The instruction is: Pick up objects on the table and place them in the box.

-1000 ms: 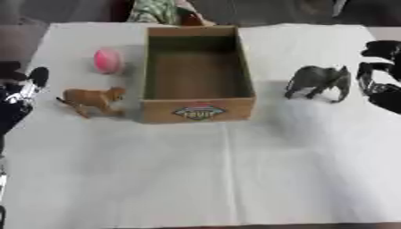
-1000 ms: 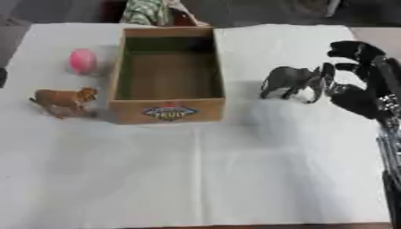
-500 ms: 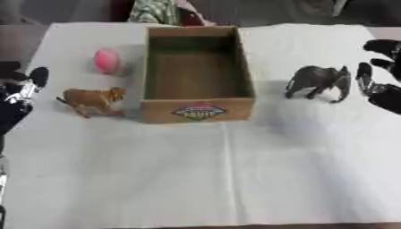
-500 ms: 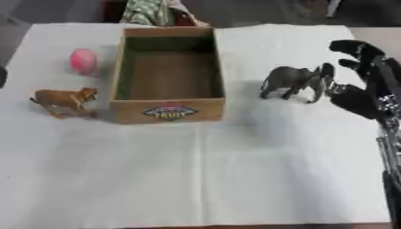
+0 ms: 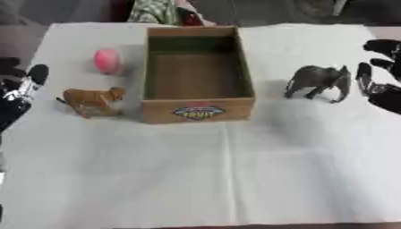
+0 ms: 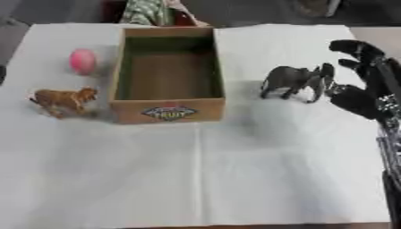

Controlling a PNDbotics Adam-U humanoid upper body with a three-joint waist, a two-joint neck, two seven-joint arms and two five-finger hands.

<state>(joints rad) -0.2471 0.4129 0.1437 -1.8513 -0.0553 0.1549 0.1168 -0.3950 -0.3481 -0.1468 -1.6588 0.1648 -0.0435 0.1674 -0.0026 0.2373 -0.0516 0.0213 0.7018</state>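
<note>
- Right hand (image 6: pixel 366 91) at the table's right edge, fingers spread and released, just beside the grey elephant (image 6: pixel 296 81), one finger close to its head; contact not discernible.
- Left hand (image 5: pixel 19 91) at the left edge, fingers relaxed, holding nothing.
- Cardboard box (image 5: pixel 198 109) near the far middle of the white table (image 5: pixel 235 179).
- Brown animal figure (image 5: pixel 91 99) and pink ball (image 5: pixel 107 60) left of the box.

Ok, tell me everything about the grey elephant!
The grey elephant is a small dark toy figure, plastic by its look, standing upright on its legs on the white cloth, right of the cardboard box. Its head and trunk end points toward the robot's right hand, whose open black fingers sit right beside it; whether they touch cannot be told.
</note>
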